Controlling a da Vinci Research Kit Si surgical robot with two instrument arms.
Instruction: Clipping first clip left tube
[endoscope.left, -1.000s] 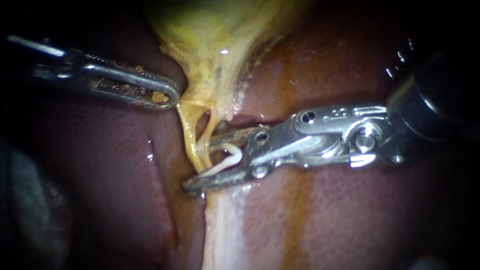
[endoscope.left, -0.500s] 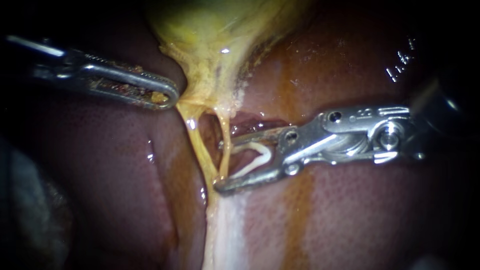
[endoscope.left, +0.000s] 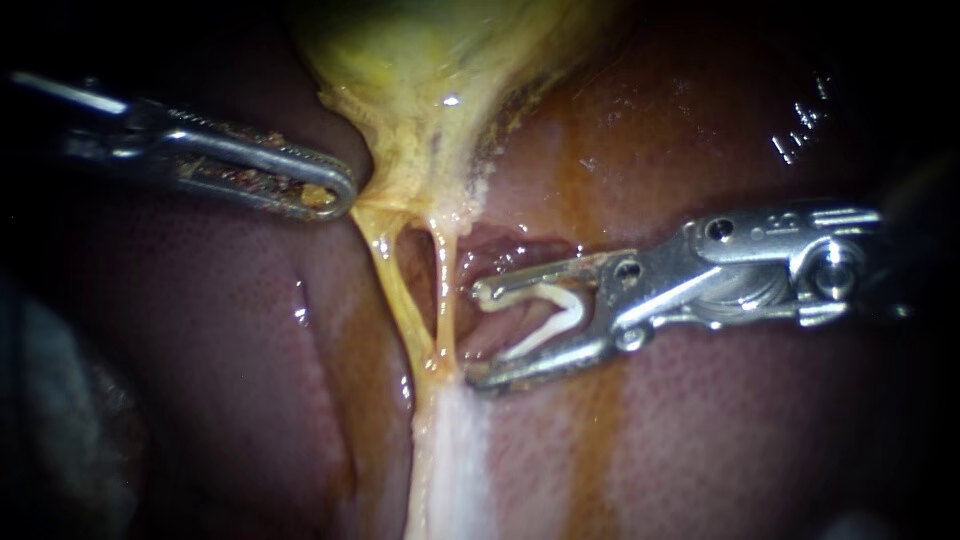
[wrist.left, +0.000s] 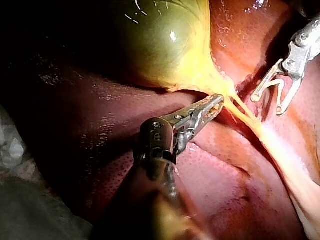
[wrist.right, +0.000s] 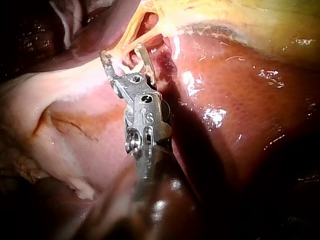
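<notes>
Liver (endoscope.left: 230, 350) lies all around. The hand of the left instrument (endoscope.left: 335, 195) pinches the gallbladder (endoscope.left: 430, 100) neck. The hand of the right instrument (endoscope.left: 478, 335) holds a clip (endoscope.left: 535, 305) between wide-set jaws. The right tube (endoscope.left: 447, 290) stands just ahead, the left tube (endoscope.left: 395, 290) beyond it, unclipped.

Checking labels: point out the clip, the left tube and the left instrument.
clip (endoscope.left: 525, 293), endoscope view, its upper arm.
left tube (endoscope.left: 400, 295), endoscope view, mid-length.
left instrument (endoscope.left: 345, 192), endoscope view, tip, at the gallbladder (endoscope.left: 430, 150) edge.
</notes>
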